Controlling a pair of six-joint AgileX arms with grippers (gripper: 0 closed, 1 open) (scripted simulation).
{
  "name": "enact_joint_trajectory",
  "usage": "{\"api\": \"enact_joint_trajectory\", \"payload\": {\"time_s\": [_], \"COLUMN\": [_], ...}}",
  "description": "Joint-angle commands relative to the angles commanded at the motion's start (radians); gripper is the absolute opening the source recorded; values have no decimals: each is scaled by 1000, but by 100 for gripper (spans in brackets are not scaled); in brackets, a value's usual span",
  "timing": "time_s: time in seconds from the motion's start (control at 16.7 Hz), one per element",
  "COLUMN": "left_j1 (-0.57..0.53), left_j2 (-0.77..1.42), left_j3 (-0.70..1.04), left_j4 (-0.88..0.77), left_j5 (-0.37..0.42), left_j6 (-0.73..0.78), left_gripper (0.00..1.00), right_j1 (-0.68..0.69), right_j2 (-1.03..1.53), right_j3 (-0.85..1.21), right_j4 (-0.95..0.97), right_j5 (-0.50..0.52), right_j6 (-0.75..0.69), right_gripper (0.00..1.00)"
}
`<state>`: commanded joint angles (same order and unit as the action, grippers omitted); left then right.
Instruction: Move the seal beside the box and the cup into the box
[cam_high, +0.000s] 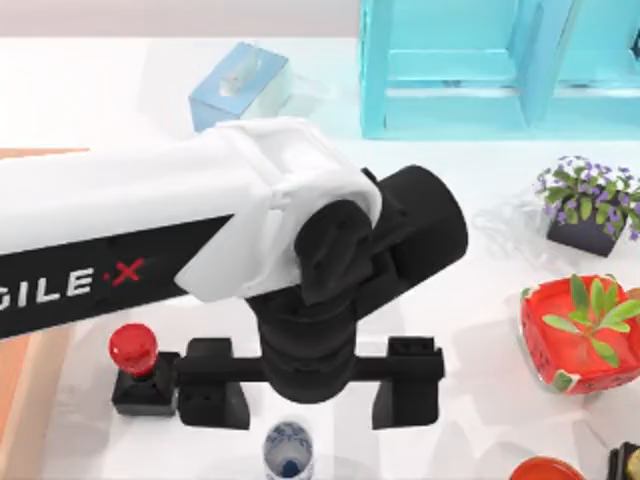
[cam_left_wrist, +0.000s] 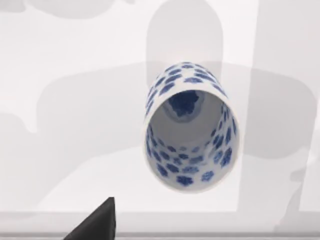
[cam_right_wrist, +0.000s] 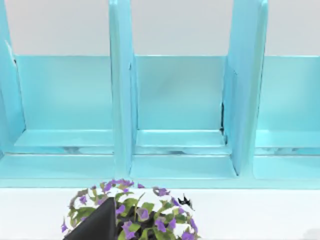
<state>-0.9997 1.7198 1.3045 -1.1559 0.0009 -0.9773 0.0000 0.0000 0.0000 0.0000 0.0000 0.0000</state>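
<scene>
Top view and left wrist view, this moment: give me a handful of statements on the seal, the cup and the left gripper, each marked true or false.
1. The seal stands upright on the table, beside one finger of the left gripper. True.
2. The cup lies tipped on its side. False: it stands upright, its mouth open towards the wrist camera.
3. The left gripper is shut on the cup. False: it is open above the table, the cup apart from it.
4. The cup is white with blue flowers. True.
5. The seal's knob is blue. False: it is red.

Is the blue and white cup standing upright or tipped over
Upright. The cup shows its round open mouth to the top view, and the left wrist view looks down into it, the left end effector above.
</scene>
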Motion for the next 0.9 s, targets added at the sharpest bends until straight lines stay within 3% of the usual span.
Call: {"api": "enact_joint_trajectory", "payload": {"time_s": [0.24,0.66,0.9], "left_j1": [4,3,2], "left_j2": [14,90,100], "left_j3": [-33,-196,-214], "left_j4": [38,295,314], "left_j5": [0,0,0], "left_j6": [3,4,4], "left_gripper": [100,100,100], "right_j1": [0,0,0], "right_j2": [0,0,0], "right_j3": [0,0,0], "right_j4": [0,0,0], "right_j5": [0,0,0], "right_j6": [0,0,0], "right_gripper": [100,100,100]}}
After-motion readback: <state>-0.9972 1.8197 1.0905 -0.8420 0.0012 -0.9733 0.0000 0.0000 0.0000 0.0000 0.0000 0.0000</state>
